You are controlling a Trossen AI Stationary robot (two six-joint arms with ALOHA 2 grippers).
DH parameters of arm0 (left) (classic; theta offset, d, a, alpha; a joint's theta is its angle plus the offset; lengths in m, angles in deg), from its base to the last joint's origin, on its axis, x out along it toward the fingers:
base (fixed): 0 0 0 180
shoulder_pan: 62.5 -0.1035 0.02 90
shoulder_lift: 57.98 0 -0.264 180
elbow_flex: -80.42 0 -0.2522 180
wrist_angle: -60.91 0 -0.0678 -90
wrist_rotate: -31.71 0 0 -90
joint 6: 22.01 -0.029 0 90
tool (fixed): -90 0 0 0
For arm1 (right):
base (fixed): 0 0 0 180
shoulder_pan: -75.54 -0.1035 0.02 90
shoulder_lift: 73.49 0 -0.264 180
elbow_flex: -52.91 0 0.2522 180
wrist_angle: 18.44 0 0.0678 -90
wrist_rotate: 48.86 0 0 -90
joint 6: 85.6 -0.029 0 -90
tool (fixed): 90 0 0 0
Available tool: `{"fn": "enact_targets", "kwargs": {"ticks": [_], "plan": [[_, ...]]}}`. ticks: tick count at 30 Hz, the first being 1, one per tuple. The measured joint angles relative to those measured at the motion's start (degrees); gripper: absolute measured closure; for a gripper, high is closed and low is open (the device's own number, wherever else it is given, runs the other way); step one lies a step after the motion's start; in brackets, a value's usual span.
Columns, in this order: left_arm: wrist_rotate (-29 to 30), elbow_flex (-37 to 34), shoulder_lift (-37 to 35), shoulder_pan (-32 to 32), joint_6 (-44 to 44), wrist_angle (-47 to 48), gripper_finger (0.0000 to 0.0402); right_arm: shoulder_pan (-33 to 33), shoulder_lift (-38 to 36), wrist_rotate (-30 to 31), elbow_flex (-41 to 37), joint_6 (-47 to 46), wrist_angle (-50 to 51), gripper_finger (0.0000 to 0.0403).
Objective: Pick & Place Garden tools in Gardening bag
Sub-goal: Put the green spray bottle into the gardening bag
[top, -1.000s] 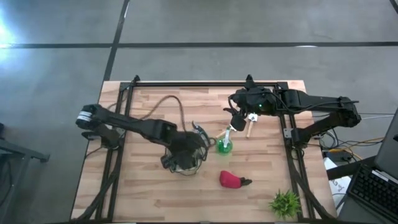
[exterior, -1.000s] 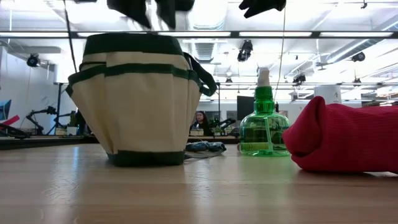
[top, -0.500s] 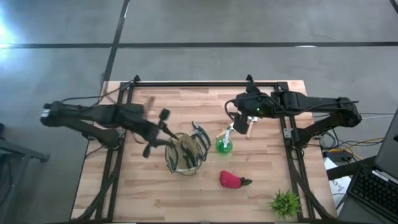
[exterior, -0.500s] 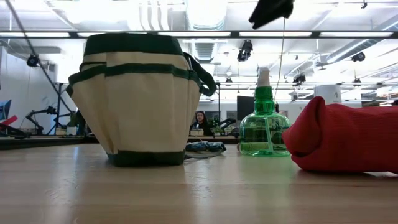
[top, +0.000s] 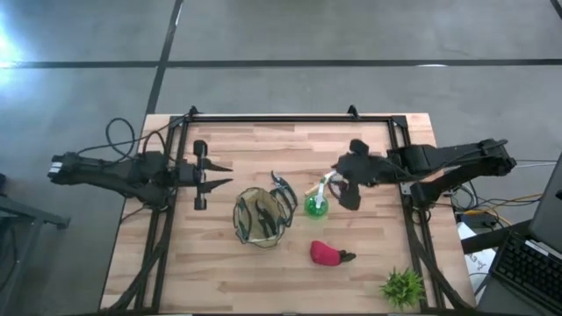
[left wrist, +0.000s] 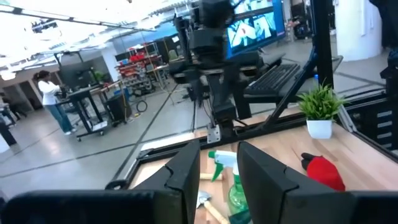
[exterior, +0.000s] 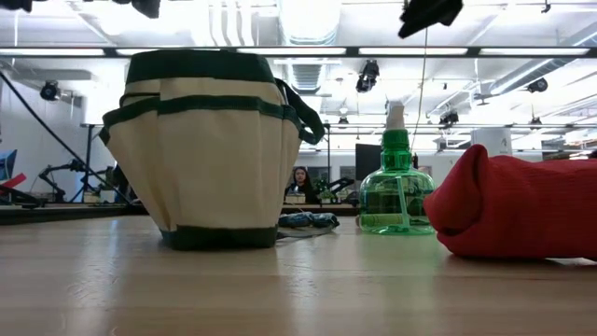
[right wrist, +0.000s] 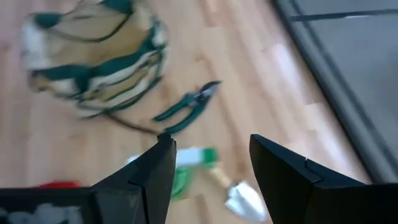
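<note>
The olive-tan gardening bag (top: 261, 216) stands open on its base at mid-table, with dark tools inside. The dark shears (top: 283, 186) lie flat just beyond it. A green spray bottle (top: 316, 204) stands upright to the bag's right, and the wooden-handled trowel (right wrist: 236, 191) lies beside it. The red-and-black piece (top: 327, 254) lies nearer the front. My left gripper (top: 221, 175) is open and empty at the table's left, pointing at the bag. My right gripper (top: 345, 178) is open and empty above the trowel and bottle.
A small green plant (top: 402, 286) stands at the near right corner. A black frame rail (top: 290, 119) runs along the table's far edge, with side rails on the left and right. Bare wood shows to the bag's left and along the front.
My left gripper has drawn back from above the bag toward the table's left edge. It now points level toward the bag. My right gripper has shifted a little toward the table's right and near edges. The bag and the tools on the table have stayed where they were.
</note>
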Motion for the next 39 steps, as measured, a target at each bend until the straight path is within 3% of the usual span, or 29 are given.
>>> {"fn": "enact_targets", "kwargs": {"ticks": [7,16,23,29,39], "plan": [[1.22,-3.47,-1.65,0.0,1.52,-0.9,0.0291,-10.73,0.36,-0.18,-4.27,-7.46,-0.35,0.0209],[1.31,-3.47,-1.63,0.0,1.35,-3.48,0.0291,-19.3,2.7,-0.76,-9.94,-18.26,-4.19,0.0209],[1.29,-3.45,-1.48,0.02,2.26,-3.48,0.0291,-19.99,7.38,-6.42,-12.85,-18.71,-12.06,0.0209],[1.29,-3.45,-1.47,0.01,4.24,-3.48,0.0291,-19.75,13.0,-8.01,-10.0,-20.34,-9.31,0.0209],[1.29,-3.45,-1.47,0.0,4.16,-3.34,0.0291,-19.13,24.87,-16.72,-3.41,-20.68,-7.86,0.0202]]}}
